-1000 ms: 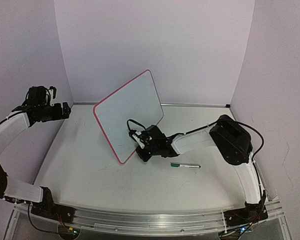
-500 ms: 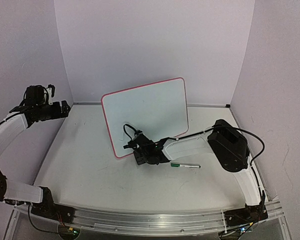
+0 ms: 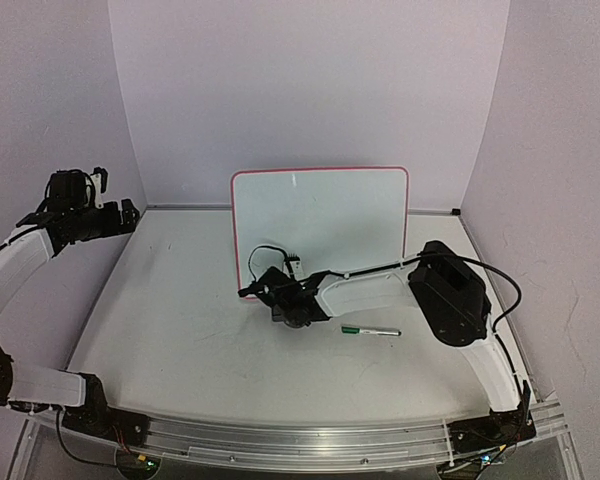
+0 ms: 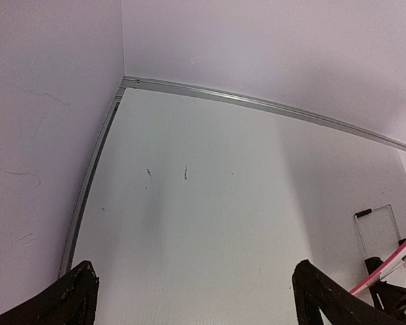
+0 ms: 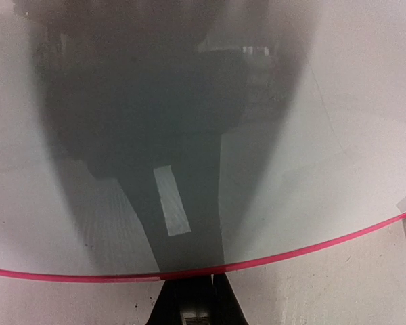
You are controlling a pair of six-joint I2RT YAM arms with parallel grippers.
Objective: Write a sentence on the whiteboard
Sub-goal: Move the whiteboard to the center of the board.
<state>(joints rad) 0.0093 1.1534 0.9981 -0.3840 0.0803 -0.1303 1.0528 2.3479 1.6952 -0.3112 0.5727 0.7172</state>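
The table is a flat white surface with a few faint scuffs. Pale lilac walls close it in on three sides. A thin metal strip runs where the back wall meets the table, and an aluminium rail lies along the near edge under the arm bases.

There is one whiteboard, one marker pen and two arms, each with one gripper.

The right gripper is low over the middle of the table. Its fingers are pressed together on the whiteboard's red-pink bottom rim, near the board's lower left corner. The board stands upright directly above and beyond this gripper, with its glossy face towards the arm bases. In the right wrist view the face shows a dark reflection of the wrist. The marker pen, green at one end, lies flat on the table just to the right of the gripper, apart from the board.

The left gripper hangs by the left wall with its jaws spread wide, holding nothing. It is well apart from the board, whose pink rim shows far off to its right in the left wrist view.
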